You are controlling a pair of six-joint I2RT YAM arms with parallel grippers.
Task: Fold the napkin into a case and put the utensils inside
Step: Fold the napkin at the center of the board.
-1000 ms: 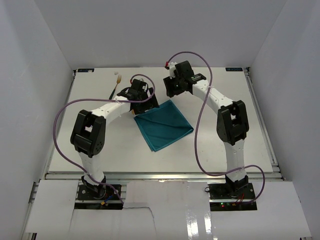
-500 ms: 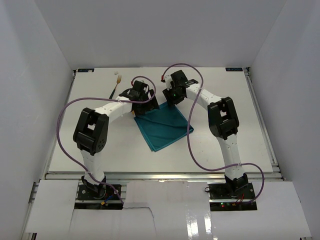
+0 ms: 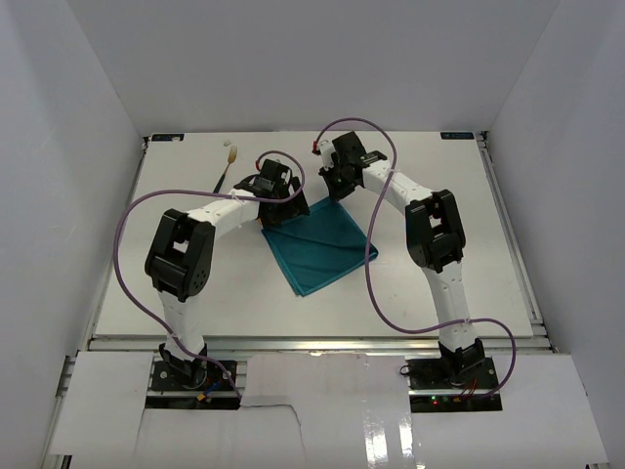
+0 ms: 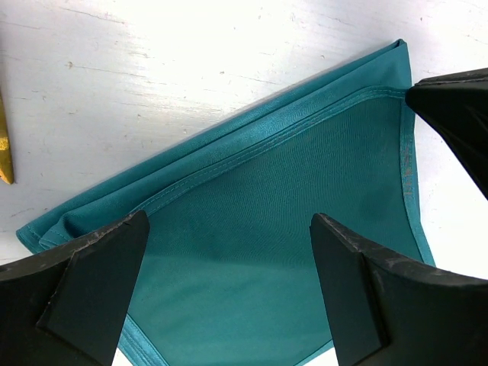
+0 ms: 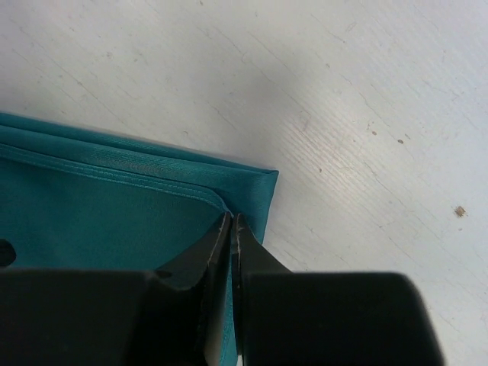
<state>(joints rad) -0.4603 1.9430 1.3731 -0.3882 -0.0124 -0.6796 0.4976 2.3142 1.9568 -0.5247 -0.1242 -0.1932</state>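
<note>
The teal napkin [image 3: 317, 246] lies folded at the table's middle, its layered hems showing in the left wrist view [image 4: 290, 229]. My left gripper [image 3: 281, 203] [image 4: 229, 255] hovers open over the napkin's far left part, with only cloth below its jaws. My right gripper [image 3: 333, 188] [image 5: 231, 223] is shut on the napkin's far corner [image 5: 252, 194], a strip of teal pinched between its jaws. Both black fingertips [image 4: 457, 114] of it show by that corner. The fork [image 3: 227, 164] lies at the far left. A yellow knife blade [image 4: 4, 145] peeks in at the left wrist view's edge.
White walls enclose the table [image 3: 469, 225] on three sides. Purple cables [image 3: 376, 254] loop from both arms over the table. Bare white tabletop surrounds the napkin on the right and near sides.
My right gripper has come down and left onto the napkin's far corner and closed on it. The left gripper has stayed open in nearly the same place.
</note>
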